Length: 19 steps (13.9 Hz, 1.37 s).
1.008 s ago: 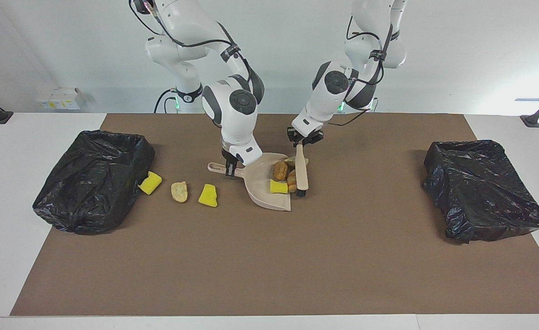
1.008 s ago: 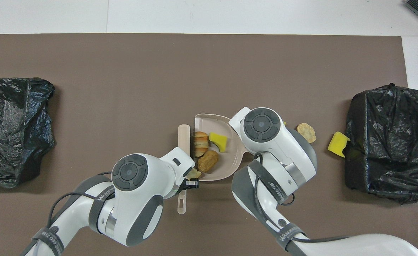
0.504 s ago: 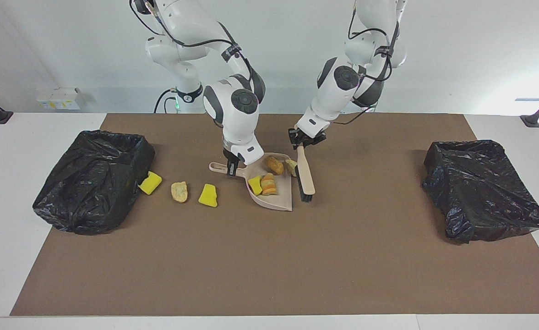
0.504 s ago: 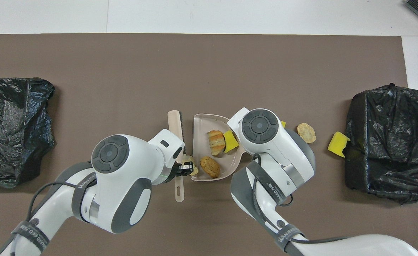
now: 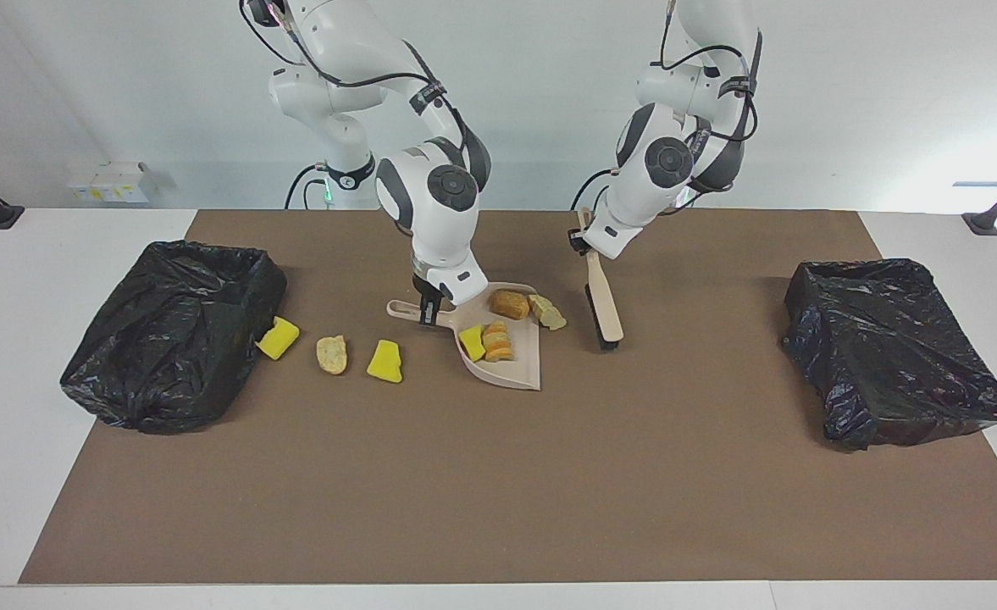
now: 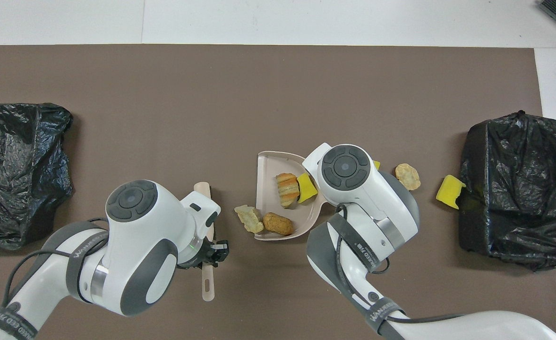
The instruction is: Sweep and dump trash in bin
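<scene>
My right gripper is shut on the handle of the beige dustpan, which rests on the mat. In the pan lie a yellow sponge chunk, a striped bread piece and a brown bread piece. A pale piece lies on the mat at the pan's open edge. My left gripper is shut on the brush, held tilted beside the pan toward the left arm's end. Two yellow chunks and a tan piece lie toward the right arm's end.
A black-bagged bin stands at the right arm's end, touching the nearest yellow chunk. A second black-bagged bin stands at the left arm's end. The brown mat covers the table's middle.
My left gripper has carried the brush away from the dustpan toward the left arm's end. The swept pieces have slid deeper into the pan; the pale piece stays at its edge. The dustpan barely moved.
</scene>
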Tool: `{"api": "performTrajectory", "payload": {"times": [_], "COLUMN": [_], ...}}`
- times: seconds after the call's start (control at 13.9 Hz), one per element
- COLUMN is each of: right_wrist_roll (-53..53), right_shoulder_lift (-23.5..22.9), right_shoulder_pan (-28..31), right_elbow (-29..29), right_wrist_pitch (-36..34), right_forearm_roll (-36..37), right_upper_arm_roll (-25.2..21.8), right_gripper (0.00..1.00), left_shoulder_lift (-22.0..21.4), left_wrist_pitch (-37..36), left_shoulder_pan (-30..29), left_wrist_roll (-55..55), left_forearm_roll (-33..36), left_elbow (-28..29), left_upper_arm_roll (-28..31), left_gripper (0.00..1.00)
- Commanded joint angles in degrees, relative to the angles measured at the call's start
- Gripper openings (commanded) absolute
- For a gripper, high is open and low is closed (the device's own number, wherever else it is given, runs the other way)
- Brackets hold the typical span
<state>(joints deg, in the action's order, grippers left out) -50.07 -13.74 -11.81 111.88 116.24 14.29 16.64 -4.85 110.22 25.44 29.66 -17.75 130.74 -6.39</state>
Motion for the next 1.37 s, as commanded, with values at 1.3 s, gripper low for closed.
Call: {"api": "performTrajectory", "payload": {"times": [1.3], "right_wrist_roll": [-5.30], "right_shoulder_lift": [0.72], "right_shoulder_pan": [4.08], "right_elbow": [-0.25], "right_wrist_pitch": [1.18], "right_forearm_roll": [-1.46], "right_upper_arm_roll": [0.41], "right_gripper": [0.00], "left_shoulder_lift": [-2.26], "left_wrist_pitch": [1.25], "left_shoulder_pan": [4.12], "left_wrist_roll": [-4.45], "left_forearm_roll": [6.41], "left_elbow": [-6.44], "left_upper_arm_roll": [0.50], "left_gripper": [0.00]}}
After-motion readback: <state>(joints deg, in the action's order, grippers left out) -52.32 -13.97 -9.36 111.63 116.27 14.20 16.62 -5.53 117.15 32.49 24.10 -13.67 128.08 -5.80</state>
